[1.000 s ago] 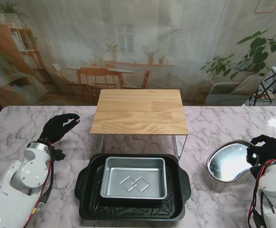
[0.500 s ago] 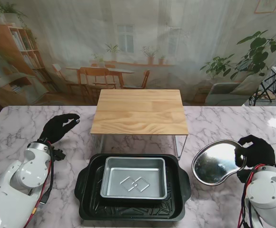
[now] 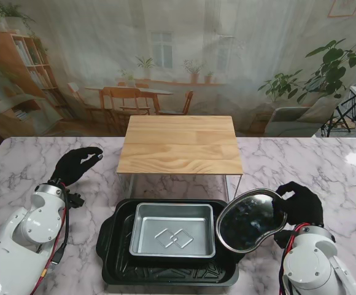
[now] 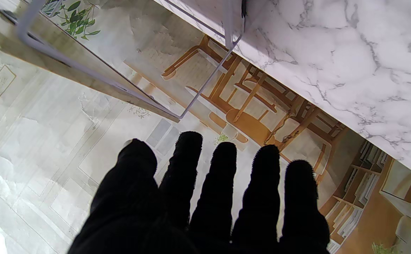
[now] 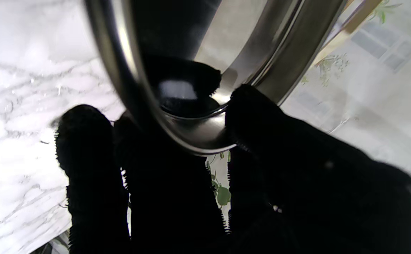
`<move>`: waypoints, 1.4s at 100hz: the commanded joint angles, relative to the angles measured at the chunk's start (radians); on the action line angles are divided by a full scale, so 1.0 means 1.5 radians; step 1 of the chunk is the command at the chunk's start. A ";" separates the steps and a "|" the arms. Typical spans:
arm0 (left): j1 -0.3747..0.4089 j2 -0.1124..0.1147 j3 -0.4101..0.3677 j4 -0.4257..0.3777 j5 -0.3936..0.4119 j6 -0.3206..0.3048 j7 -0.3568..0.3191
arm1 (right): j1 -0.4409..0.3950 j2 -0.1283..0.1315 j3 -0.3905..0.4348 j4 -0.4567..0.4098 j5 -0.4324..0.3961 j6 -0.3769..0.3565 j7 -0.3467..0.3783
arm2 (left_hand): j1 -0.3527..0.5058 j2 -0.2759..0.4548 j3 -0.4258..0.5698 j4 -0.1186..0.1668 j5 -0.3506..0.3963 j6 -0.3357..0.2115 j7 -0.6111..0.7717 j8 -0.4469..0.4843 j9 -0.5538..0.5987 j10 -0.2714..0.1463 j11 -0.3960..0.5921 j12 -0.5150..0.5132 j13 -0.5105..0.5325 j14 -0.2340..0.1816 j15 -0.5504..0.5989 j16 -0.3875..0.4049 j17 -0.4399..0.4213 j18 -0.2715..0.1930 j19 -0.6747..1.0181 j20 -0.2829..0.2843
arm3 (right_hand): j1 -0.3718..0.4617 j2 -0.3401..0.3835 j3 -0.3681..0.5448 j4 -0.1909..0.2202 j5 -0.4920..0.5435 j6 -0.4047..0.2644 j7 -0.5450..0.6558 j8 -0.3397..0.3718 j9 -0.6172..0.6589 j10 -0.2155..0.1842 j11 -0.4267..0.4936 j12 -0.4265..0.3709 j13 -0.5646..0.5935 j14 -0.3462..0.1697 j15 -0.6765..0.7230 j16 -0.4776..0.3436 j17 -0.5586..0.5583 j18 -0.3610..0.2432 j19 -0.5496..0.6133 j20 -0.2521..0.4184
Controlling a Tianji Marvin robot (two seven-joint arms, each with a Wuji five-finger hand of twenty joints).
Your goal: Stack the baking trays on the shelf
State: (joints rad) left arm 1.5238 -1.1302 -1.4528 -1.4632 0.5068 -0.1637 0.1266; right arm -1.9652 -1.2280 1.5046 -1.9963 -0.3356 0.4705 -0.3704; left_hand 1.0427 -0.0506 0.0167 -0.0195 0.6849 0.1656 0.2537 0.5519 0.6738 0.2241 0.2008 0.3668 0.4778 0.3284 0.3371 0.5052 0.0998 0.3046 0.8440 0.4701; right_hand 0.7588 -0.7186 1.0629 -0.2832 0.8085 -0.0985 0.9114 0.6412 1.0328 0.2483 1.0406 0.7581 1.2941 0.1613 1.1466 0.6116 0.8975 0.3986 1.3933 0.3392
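My right robot hand [image 3: 299, 206] grips the rim of a shiny kidney-shaped tray [image 3: 250, 220], held tilted over the right end of the black baking tray [image 3: 113, 236]. A silver rectangular tray [image 3: 173, 230] sits nested inside the black one on the tabletop [image 3: 24, 166], just in front of the wooden shelf [image 3: 180, 144]. My left robot hand [image 3: 75, 164] holds nothing, fingers [image 4: 223, 183] spread, left of the shelf.
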 commanded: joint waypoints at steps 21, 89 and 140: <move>-0.001 0.000 0.002 0.003 0.002 -0.005 -0.011 | 0.008 -0.004 -0.056 -0.029 -0.008 0.054 0.021 | 0.021 0.032 -0.014 0.019 -0.014 0.003 0.002 -0.005 -0.007 0.003 0.011 0.008 -0.012 0.005 0.002 0.004 -0.013 -0.015 -0.018 -0.002 | 0.072 0.115 0.081 0.023 0.033 -0.042 0.092 0.008 -0.004 0.000 0.041 -0.015 0.011 -0.025 -0.016 -0.034 0.002 0.026 0.012 -0.013; -0.003 0.001 0.007 0.006 0.005 -0.006 -0.014 | 0.086 -0.008 -0.168 -0.017 0.000 0.176 0.057 | 0.021 0.032 -0.014 0.019 -0.013 0.003 0.002 -0.005 -0.006 0.003 0.011 0.008 -0.012 0.004 0.003 0.004 -0.013 -0.014 -0.018 -0.001 | 0.078 0.137 0.070 0.022 -0.032 -0.005 0.131 -0.033 -0.018 0.003 0.019 -0.043 0.010 -0.013 -0.058 -0.061 -0.006 0.022 0.005 -0.035; -0.005 0.001 0.009 0.006 0.006 -0.005 -0.015 | 0.126 -0.015 -0.223 -0.006 0.016 0.228 0.071 | 0.021 0.032 -0.014 0.019 -0.013 0.004 0.002 -0.005 -0.007 0.003 0.011 0.008 -0.012 0.004 0.002 0.004 -0.013 -0.015 -0.019 -0.001 | 0.083 0.165 0.035 0.023 -0.109 0.031 0.163 -0.087 -0.057 0.012 -0.039 -0.112 0.011 -0.028 -0.082 -0.076 -0.012 0.008 0.001 -0.048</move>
State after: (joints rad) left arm 1.5190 -1.1283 -1.4428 -1.4560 0.5153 -0.1713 0.1189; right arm -1.7811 -1.2402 1.1786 -2.0087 -0.3179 0.7987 -0.2643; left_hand 1.0427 -0.0506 0.0167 -0.0194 0.6849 0.1660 0.2537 0.5520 0.6738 0.2241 0.2009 0.3668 0.4777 0.3284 0.3371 0.5052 0.0921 0.3046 0.8419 0.4701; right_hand 0.7700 -0.6070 1.0318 -0.2861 0.6395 -0.0388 1.0729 0.5247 0.9674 0.2873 1.0175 0.6210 1.2939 0.1655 1.1137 0.5130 0.8774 0.4093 1.3924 0.2801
